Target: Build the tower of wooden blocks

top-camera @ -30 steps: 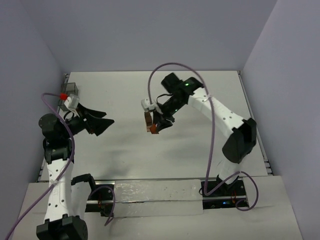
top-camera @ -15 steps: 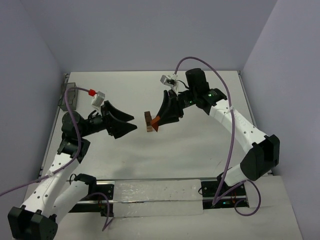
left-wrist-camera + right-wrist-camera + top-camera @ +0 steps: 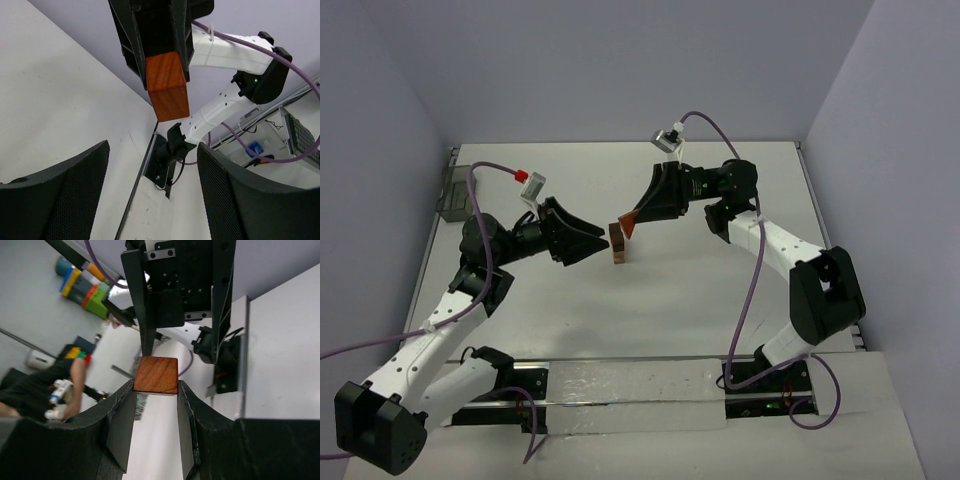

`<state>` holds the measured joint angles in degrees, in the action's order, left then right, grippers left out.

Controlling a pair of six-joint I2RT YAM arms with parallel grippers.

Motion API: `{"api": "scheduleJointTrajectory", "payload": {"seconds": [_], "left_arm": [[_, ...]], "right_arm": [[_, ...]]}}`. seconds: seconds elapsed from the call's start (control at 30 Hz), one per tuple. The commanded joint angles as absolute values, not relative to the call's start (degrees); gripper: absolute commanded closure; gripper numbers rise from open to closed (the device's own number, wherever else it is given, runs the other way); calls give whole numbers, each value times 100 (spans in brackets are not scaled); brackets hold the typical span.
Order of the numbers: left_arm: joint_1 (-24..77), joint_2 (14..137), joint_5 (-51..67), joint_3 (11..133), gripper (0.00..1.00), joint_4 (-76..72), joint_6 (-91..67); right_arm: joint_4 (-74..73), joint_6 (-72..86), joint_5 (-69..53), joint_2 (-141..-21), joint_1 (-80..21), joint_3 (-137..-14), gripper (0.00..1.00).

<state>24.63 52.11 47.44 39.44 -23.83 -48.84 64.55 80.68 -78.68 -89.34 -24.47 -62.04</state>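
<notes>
Right gripper (image 3: 626, 226) clamped on reddish-brown block (image 3: 167, 85), held off table (image 3: 720, 300). Left gripper (image 3: 586, 243) spread wide, empty, facing it close by. Wood block tower (image 3: 617, 244) stands mid-table below both tips, clear of held block. Greyish box (image 3: 453, 192) at far-left edge, well apart.

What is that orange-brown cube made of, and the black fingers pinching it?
The cube looks like wood, smooth and perhaps stained: fine grain lines run across its reddish face. The right gripper has fingers that look like matte black plastic, though the dull surface leaves that open.
</notes>
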Motion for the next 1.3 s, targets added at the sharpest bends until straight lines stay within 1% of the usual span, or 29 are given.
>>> {"api": "scheduleJointTrajectory", "payload": {"seconds": [0.0,0.2,0.47,0.9,1.13,1.27], "left_arm": [[2505,5234,4480,4347,23,-2718,-5192],[2513,5405,4245,4648,25,-2646,-5666],[2709,5662,4357,4911,28,-2487,-5967],[3043,5871,4331,5092,30,-2061,-5655],[3085,5923,4246,5254,33,-1934,-5426],[3123,5970,4204,5401,36,-1859,-5263]], "right_arm": [[9479,9527,-7657,-9041,-2450,-6405,92],[9387,9369,-7646,-9026,-2470,-6337,92],[8946,8778,-7741,-8895,-2503,-6267,92],[7652,7680,-7608,-8612,-2505,-6167,93],[6865,6950,-7420,-8501,-2514,-6057,94],[6305,6536,-7369,-8429,-2551,-6029,95]]}}
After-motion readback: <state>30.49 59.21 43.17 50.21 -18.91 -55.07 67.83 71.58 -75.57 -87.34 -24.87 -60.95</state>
